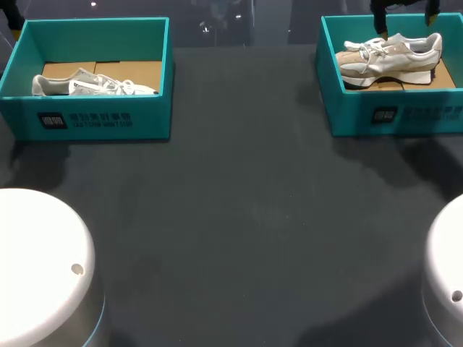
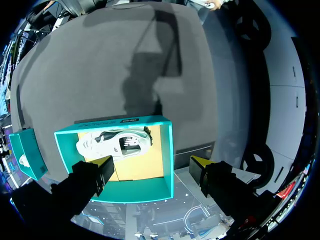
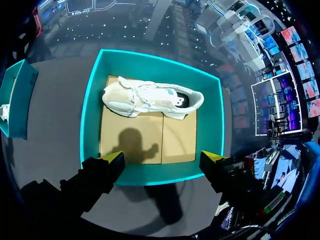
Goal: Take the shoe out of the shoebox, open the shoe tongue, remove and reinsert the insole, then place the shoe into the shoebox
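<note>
Two teal shoeboxes stand at the table's far side. The left shoebox (image 1: 108,116) holds a white shoe (image 1: 90,85) lying on its side. The right shoebox (image 1: 347,116) holds a beige and white shoe (image 1: 391,56). My left gripper (image 2: 151,162) hangs open high above the left shoebox (image 2: 140,189), with the white shoe (image 2: 115,142) ahead of its fingers. My right gripper (image 3: 163,158) is open above the right shoebox (image 3: 90,115), near the wall opposite the beige shoe (image 3: 150,97). In the head view the right gripper (image 1: 406,22) shows above the box's far edge.
Both arms' round white bases (image 1: 43,260) (image 1: 445,275) sit at the near corners. Dark table surface (image 1: 246,217) stretches between the boxes and the bases. Each wrist view shows the other shoebox off to the side (image 2: 25,152) (image 3: 15,100).
</note>
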`<state>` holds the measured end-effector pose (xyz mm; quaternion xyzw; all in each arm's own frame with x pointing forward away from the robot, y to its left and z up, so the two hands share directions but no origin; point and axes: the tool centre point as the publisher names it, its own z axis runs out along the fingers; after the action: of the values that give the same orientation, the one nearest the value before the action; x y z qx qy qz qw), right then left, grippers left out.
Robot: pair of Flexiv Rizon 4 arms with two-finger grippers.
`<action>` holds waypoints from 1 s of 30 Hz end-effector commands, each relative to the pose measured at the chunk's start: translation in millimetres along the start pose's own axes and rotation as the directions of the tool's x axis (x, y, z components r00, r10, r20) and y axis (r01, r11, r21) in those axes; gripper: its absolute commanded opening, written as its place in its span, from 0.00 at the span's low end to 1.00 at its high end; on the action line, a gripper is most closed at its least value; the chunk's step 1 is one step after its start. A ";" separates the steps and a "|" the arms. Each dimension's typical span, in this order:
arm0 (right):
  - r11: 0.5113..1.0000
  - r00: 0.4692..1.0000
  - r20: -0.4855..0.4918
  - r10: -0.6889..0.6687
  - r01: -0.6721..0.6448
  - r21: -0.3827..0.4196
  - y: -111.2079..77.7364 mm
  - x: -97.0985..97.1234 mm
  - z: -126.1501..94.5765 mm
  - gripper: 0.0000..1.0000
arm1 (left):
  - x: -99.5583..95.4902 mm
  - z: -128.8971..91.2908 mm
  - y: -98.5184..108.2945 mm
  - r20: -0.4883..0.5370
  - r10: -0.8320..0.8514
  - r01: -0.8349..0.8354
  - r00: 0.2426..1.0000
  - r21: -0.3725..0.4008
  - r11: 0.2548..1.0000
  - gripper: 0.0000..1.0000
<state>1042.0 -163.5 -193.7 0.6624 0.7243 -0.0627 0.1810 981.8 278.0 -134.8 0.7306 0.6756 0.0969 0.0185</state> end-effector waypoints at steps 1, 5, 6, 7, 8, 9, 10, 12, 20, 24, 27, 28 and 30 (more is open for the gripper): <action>0.995 1.000 -0.011 0.018 -0.017 0.095 41.4 -10.7 20.6 1.00 | 0.1 -0.4 -1.0 -0.002 0.001 -0.001 1.000 -0.002 1.000 1.00; 0.994 0.999 -0.017 0.034 -0.032 0.103 56.8 -26.4 37.7 1.00 | 0.1 -0.4 -1.0 -0.002 0.001 -0.001 1.000 -0.002 1.000 1.00; 0.994 0.999 -0.017 0.035 -0.033 0.104 60.1 -29.7 41.1 1.00 | 0.1 -0.4 -1.0 -0.002 0.001 -0.001 1.000 -0.002 1.000 1.00; 0.994 0.999 -0.016 0.040 -0.038 0.104 63.2 -33.4 44.9 1.00 | 0.1 -0.4 -1.0 -0.002 0.001 -0.001 1.000 -0.002 1.000 1.00; 0.993 0.999 -0.016 0.049 -0.047 0.108 66.3 -37.6 49.7 1.00 | 0.1 -0.4 -1.0 -0.002 0.001 -0.001 1.000 -0.002 1.000 1.00; 0.992 0.998 -0.017 0.052 -0.050 0.112 68.9 -41.7 54.5 1.00 | 0.1 -0.4 -1.0 -0.002 0.001 -0.001 1.000 -0.002 1.000 1.00; 0.991 0.998 -0.015 0.058 -0.056 0.118 71.4 -44.7 58.3 1.00 | 0.1 -0.4 -1.0 -0.002 0.001 -0.001 1.000 -0.002 1.000 1.00; 0.991 0.998 -0.017 0.068 -0.066 0.121 76.4 -50.6 65.2 1.00 | 0.1 -0.4 -1.0 -0.002 0.001 -0.001 1.000 -0.002 1.000 1.00; 0.983 0.993 -0.029 0.113 -0.108 0.147 88.3 -68.9 90.8 1.00 | 0.1 -0.4 -1.0 -0.002 0.001 -0.001 1.000 -0.002 1.000 1.00; 0.982 0.992 -0.036 0.123 -0.116 0.151 88.5 -73.7 98.5 1.00 | 0.1 -0.4 -1.0 -0.002 0.001 -0.001 1.000 -0.002 1.000 1.00; 0.981 0.991 -0.043 0.125 -0.117 0.155 88.0 -75.5 104.4 1.00 | 0.1 -0.4 -1.0 -0.002 0.001 -0.001 1.000 -0.002 1.000 1.00; 0.981 0.991 -0.044 0.125 -0.117 0.155 87.8 -76.0 106.4 1.00 | 0.1 -0.4 -1.0 -0.002 0.001 -0.001 1.000 -0.002 1.000 1.00; 0.981 0.991 -0.051 0.125 -0.116 0.154 87.5 -76.9 110.6 1.00 | 0.1 -0.4 -1.0 -0.002 0.001 -0.001 1.000 -0.002 1.000 1.00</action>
<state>1147.7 -258.5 -251.5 0.7177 0.6810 -0.0856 0.1170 981.8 278.0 -134.9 0.7306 0.6756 0.0969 0.0185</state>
